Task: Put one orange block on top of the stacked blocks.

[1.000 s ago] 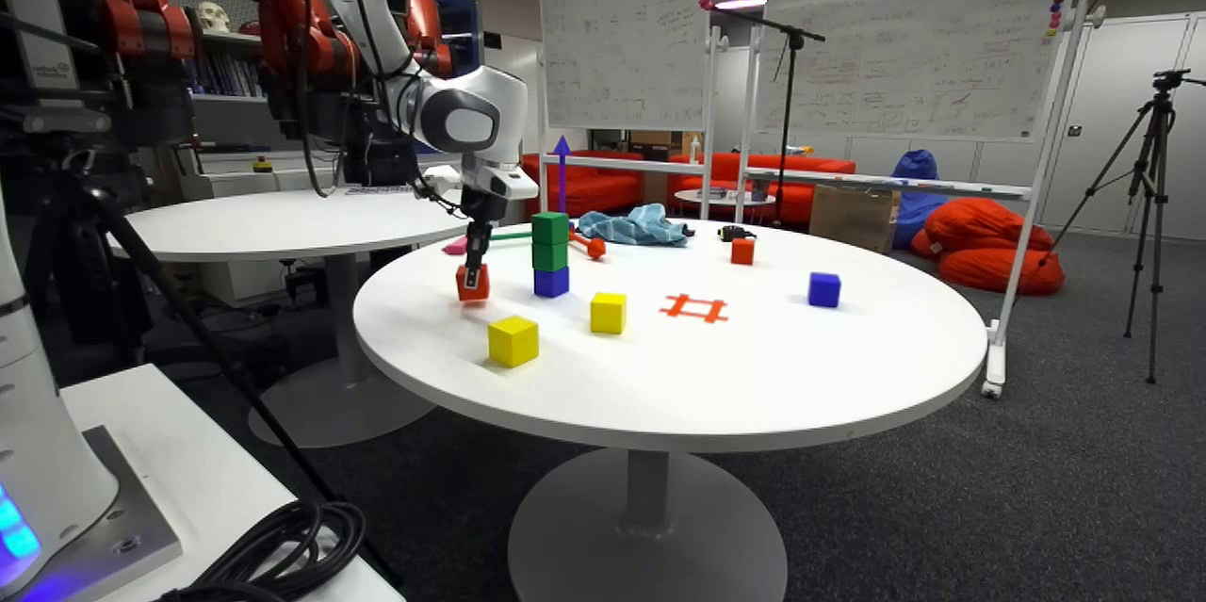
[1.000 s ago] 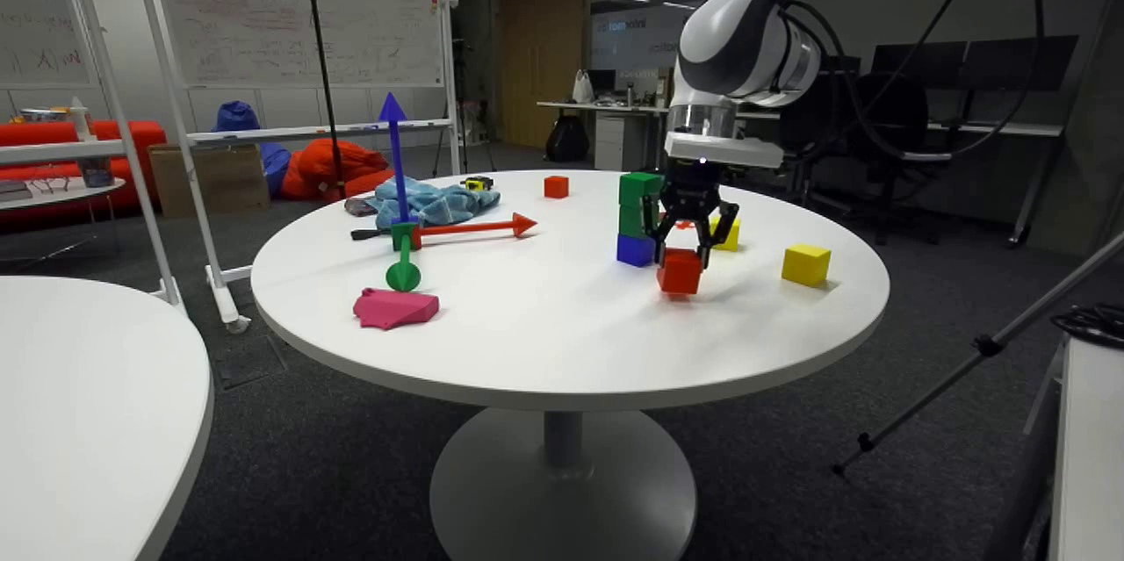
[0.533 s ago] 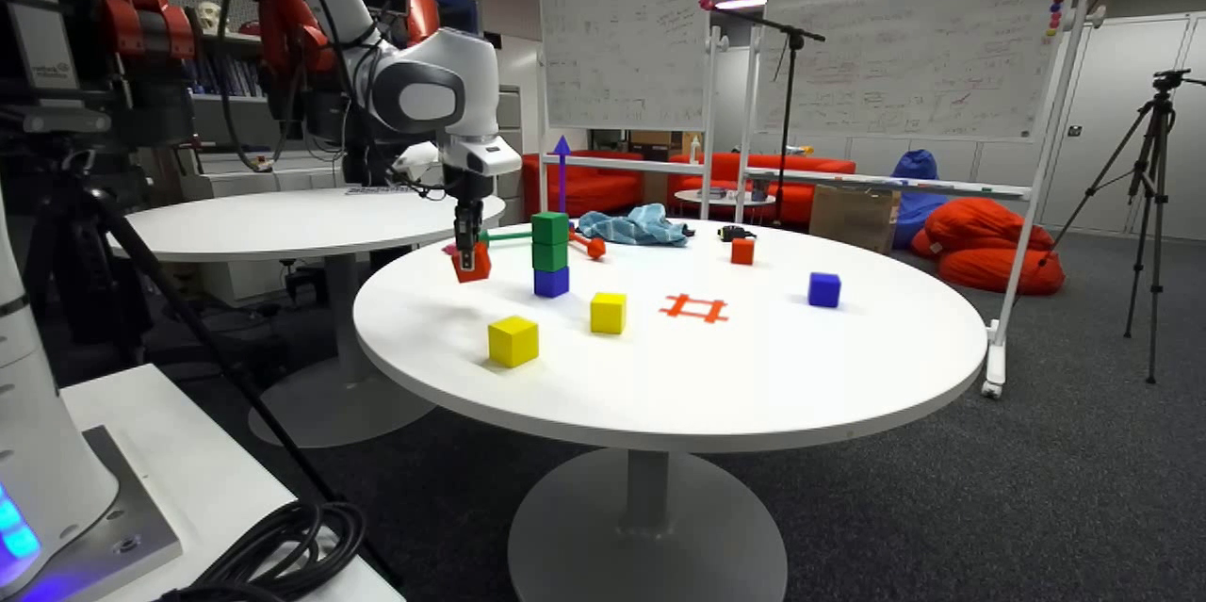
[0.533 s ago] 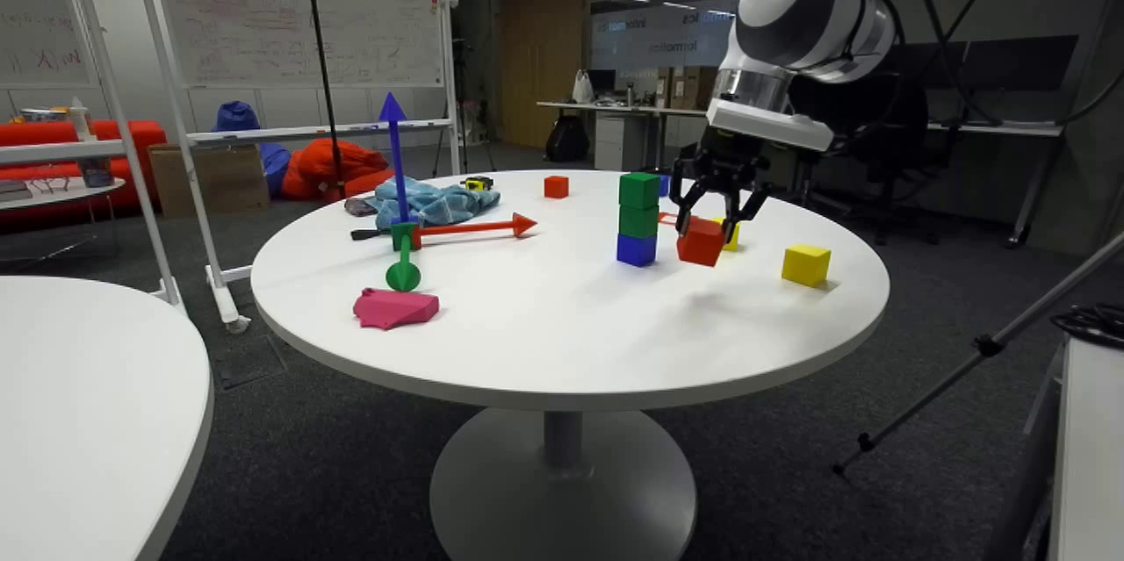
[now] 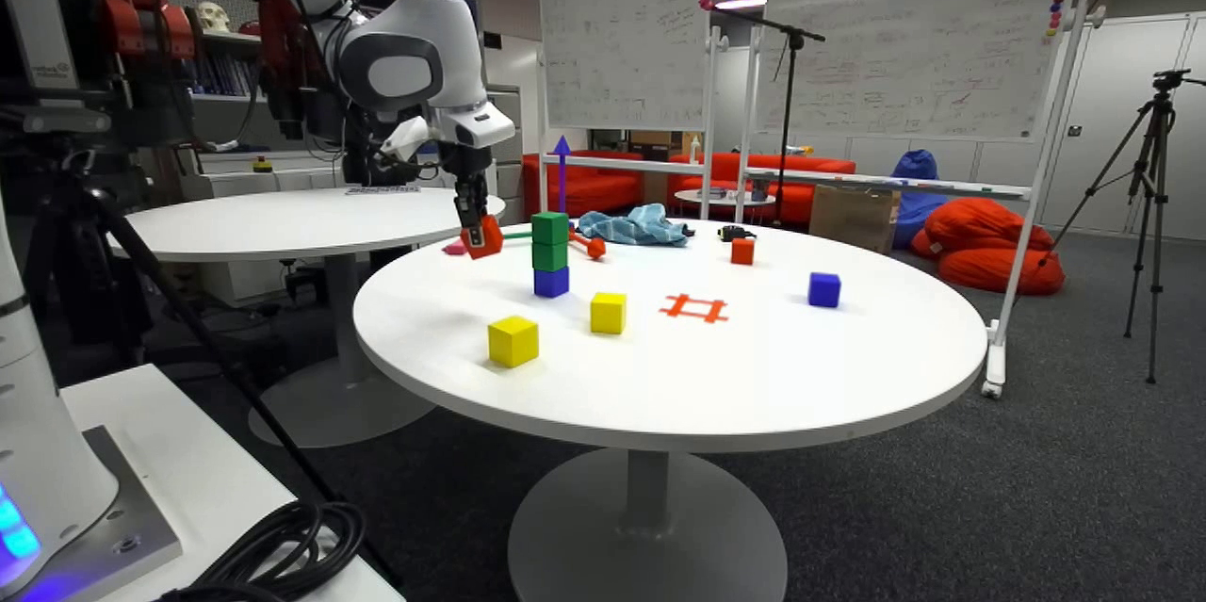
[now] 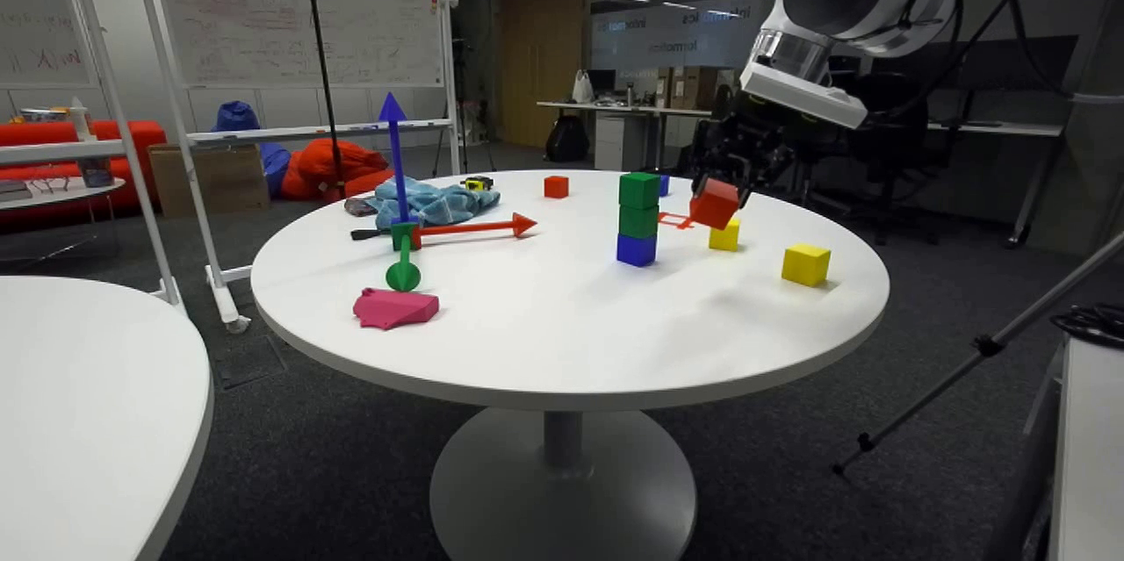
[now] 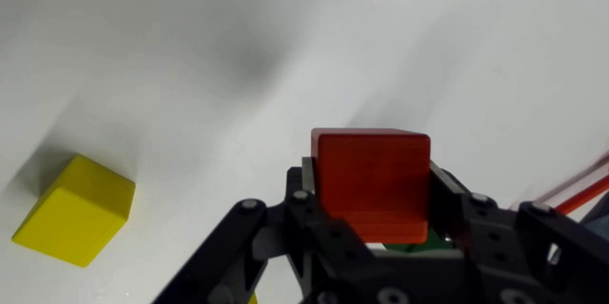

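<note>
Right of centre in an exterior view, the hand (image 6: 722,190) grasps the orange block (image 6: 714,206), tilted, clear of the bench (image 6: 527,315), presumably to carry it over the stacked blocks (image 6: 638,219); the wrist view shows fingers (image 7: 296,182) against both sides, but not the whole stack, which both exterior views give

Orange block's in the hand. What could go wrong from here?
The orange block hangs tilted in the hand, so it might land on an edge and slide off. Its bottom shows below the top of the stacked blocks in both exterior views, so moving straight across could topple them.
</note>
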